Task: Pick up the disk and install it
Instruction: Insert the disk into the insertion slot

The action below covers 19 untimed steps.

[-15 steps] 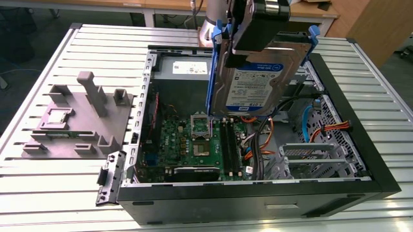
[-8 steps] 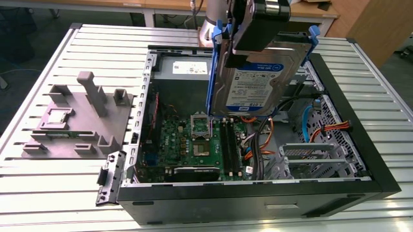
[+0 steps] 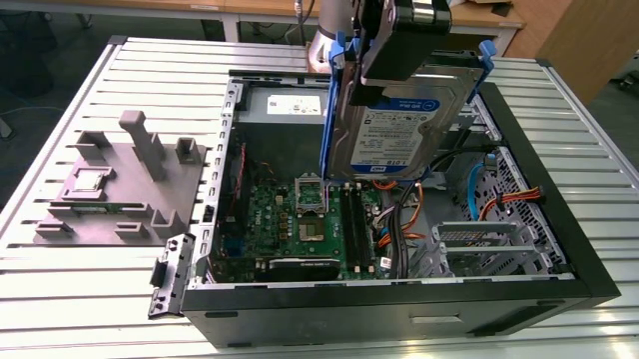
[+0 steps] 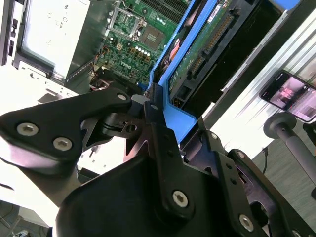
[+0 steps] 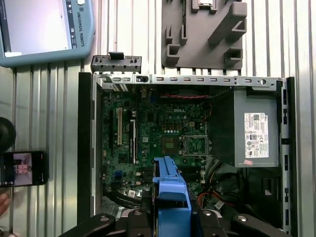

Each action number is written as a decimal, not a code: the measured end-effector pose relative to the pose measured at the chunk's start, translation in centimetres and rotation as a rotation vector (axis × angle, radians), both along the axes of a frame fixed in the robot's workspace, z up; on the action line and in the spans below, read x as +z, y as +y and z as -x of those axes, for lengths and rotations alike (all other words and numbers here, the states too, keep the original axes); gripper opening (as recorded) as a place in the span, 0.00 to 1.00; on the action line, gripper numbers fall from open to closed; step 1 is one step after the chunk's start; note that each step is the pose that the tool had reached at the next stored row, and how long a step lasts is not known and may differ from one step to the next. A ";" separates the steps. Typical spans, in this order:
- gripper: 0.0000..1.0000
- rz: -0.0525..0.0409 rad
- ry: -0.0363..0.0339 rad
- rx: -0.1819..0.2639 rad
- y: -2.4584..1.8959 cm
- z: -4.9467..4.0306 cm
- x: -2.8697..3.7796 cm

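The disk [image 3: 399,131], a silver-grey drive with a blue-and-white label in a bright blue carrier, hangs on edge above the middle of the open computer case [image 3: 574,247]. My gripper [image 3: 391,63] is shut on the disk's upper end, its black fingers [image 4: 157,129] clamped on the carrier's blue rim [image 4: 175,118]. In the first wrist view the carrier [image 5: 170,190] sticks out from between the fingers, over the motherboard [image 5: 163,136]. The disk is held clear of the case's parts.
A grey multi-post fixture block [image 3: 120,179] lies on the slatted table [image 3: 90,299] at the exterior view's left. Inside the case are the power supply [image 3: 284,105], loose cables [image 3: 499,202] and a metal drive cage [image 3: 484,239]. A pendant [image 5: 44,29] and a phone [image 5: 22,168] lie nearby.
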State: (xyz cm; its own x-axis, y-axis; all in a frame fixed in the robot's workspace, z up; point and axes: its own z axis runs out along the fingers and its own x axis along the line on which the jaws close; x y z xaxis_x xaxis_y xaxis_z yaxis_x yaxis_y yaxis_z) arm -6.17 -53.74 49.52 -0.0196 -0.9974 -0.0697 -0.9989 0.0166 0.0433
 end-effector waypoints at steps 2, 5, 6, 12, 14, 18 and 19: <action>0.36 0.0000 0.0000 0.000 -0.03 0.00 0.00; 0.36 0.0000 0.0000 0.000 -0.06 0.00 0.00; 0.36 0.0000 0.0000 0.000 -0.06 0.00 0.00; 0.36 0.0000 0.0000 0.000 -0.19 0.00 0.00; 0.36 0.0000 0.0000 0.000 -0.29 0.00 0.00; 0.36 0.0001 0.0000 0.000 -0.34 0.00 0.00; 0.36 0.0001 0.0000 0.000 -0.41 0.00 0.00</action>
State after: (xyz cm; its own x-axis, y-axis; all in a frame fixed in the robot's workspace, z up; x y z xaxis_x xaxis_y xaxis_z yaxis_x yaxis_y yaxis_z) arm -6.17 -54.15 49.52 -0.0196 -0.9974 -0.0696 -0.9989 0.0166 0.0433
